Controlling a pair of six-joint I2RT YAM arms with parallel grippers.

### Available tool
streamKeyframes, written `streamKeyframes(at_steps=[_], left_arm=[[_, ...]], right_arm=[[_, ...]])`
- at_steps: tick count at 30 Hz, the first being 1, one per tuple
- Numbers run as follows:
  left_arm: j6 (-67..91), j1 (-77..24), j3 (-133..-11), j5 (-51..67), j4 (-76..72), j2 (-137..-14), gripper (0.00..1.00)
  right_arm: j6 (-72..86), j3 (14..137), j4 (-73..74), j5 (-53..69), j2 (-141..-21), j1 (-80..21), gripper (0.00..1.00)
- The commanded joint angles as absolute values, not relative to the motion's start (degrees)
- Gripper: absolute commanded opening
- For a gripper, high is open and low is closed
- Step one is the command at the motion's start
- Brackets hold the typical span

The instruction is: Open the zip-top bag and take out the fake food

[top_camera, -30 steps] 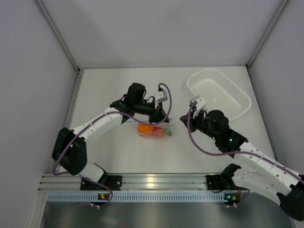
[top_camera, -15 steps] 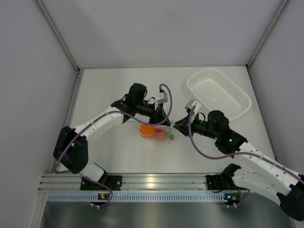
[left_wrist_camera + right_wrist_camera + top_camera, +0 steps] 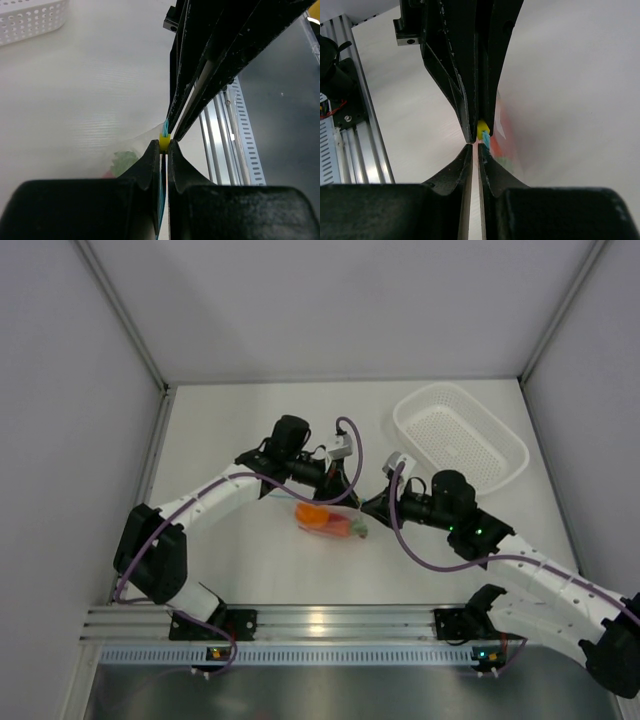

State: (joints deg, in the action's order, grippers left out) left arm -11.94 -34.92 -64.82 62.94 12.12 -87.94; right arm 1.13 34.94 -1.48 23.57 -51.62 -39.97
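My left gripper (image 3: 164, 148) is pinched on the light blue zip strip (image 3: 161, 200) of the small clear crinkly zip-top bag (image 3: 332, 522), which hangs above the white table (image 3: 250, 560). My right gripper (image 3: 474, 147) is almost closed at the yellow tab (image 3: 482, 131); I cannot tell whether it grips. The orange fake food (image 3: 313, 512) is inside the bag.

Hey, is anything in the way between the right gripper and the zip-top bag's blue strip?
Nothing visible. The right gripper has its tips at the blue strip of the zip-top bag, beside the yellow tab. The left gripper, pinching that strip, meets them tip to tip.
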Motion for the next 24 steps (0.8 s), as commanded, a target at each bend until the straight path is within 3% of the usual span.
streamKeyframes(at_steps=[1,5,8,14,18,24], left_arm=[[-12.83,-35.07,-66.89,66.97,11.16,-88.68,0.00],[-12.83,-34.98,-66.97,67.50,11.16,-89.03,0.00],[-12.74,-34.98,-66.88,67.33,11.16,-88.95,0.00],[-12.92,-34.98,-66.80,66.45,11.60,-89.03,0.00],[-13.09,-34.98,-67.50,63.64,13.00,-89.12,0.00],[-13.97,-34.89,-68.29,59.68,15.29,-88.95,0.00]], right_arm=[[0.53,38.14,-6.15,25.14,-52.20,-39.55,0.09],[-1.49,38.58,-6.41,24.44,-53.26,-39.64,0.09],[-1.84,39.02,-6.42,24.43,-53.79,-39.55,0.00],[-1.85,39.02,-6.50,23.65,-53.53,-39.55,0.00],[-0.44,37.53,-7.47,15.49,-51.77,-39.55,0.00],[-0.44,37.53,-6.06,12.57,-51.24,-39.64,0.00]])
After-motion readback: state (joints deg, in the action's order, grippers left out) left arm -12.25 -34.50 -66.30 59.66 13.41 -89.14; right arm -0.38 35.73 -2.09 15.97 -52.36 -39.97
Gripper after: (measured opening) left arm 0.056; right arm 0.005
